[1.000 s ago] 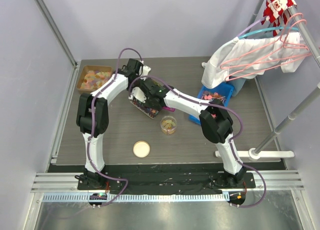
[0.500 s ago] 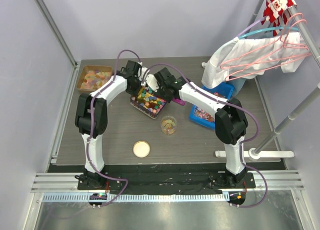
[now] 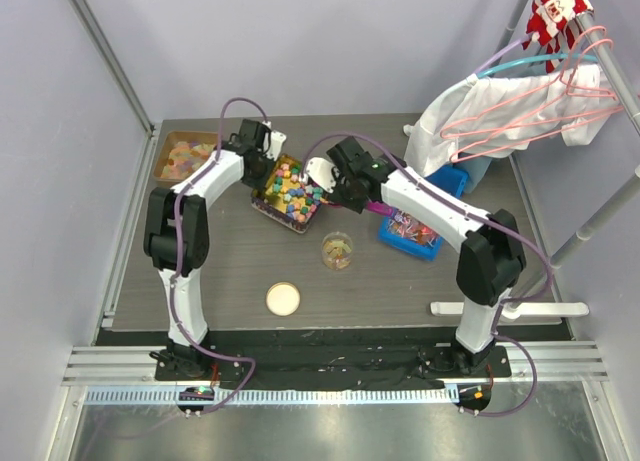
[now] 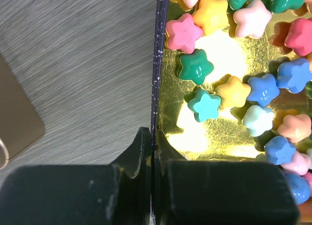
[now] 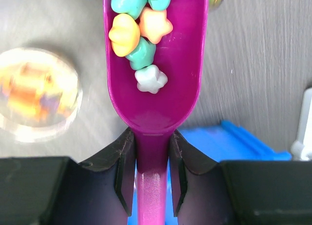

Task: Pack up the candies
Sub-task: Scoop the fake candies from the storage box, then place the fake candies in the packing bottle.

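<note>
Scooping step, judged: on the worktop (image 3: 220,281), left end effector (image 4: 152,147) clamps the gold tray (image 4: 157,64) by its wall; right end effector (image 5: 152,152) pinches the magenta scoop (image 5: 183,49) — several candies (image 5: 141,34) aboard. Next likely calls for level carriage to the clear jar (image 3: 337,250) — then tipping.

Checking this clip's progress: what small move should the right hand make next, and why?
Probably swing the scoop over the clear cup and tip it: the right hand holds it loaded with star candies, and the cup sits close by.
</note>
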Action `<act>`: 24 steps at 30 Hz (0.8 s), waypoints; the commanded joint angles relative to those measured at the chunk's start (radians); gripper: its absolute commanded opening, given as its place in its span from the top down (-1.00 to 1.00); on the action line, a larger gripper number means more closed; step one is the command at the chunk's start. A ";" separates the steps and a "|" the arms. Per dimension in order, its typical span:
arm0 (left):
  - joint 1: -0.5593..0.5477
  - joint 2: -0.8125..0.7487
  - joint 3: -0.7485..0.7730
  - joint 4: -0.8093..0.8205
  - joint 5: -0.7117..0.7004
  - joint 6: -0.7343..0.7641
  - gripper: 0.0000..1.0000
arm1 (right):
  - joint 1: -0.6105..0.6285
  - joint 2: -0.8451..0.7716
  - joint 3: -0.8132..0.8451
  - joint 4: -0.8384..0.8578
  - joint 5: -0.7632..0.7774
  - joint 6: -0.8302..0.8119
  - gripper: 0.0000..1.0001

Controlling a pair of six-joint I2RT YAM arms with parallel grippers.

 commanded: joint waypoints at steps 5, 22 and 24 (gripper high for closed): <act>0.048 -0.102 -0.031 0.085 0.035 0.001 1.00 | 0.004 -0.198 -0.079 -0.246 0.009 -0.174 0.98; 0.069 -0.142 -0.099 0.098 0.049 0.006 1.00 | 0.108 -0.169 -0.084 -0.447 0.252 -0.237 0.98; 0.069 -0.145 -0.104 0.101 0.049 0.007 1.00 | 0.128 -0.167 -0.093 -0.448 0.269 -0.234 0.98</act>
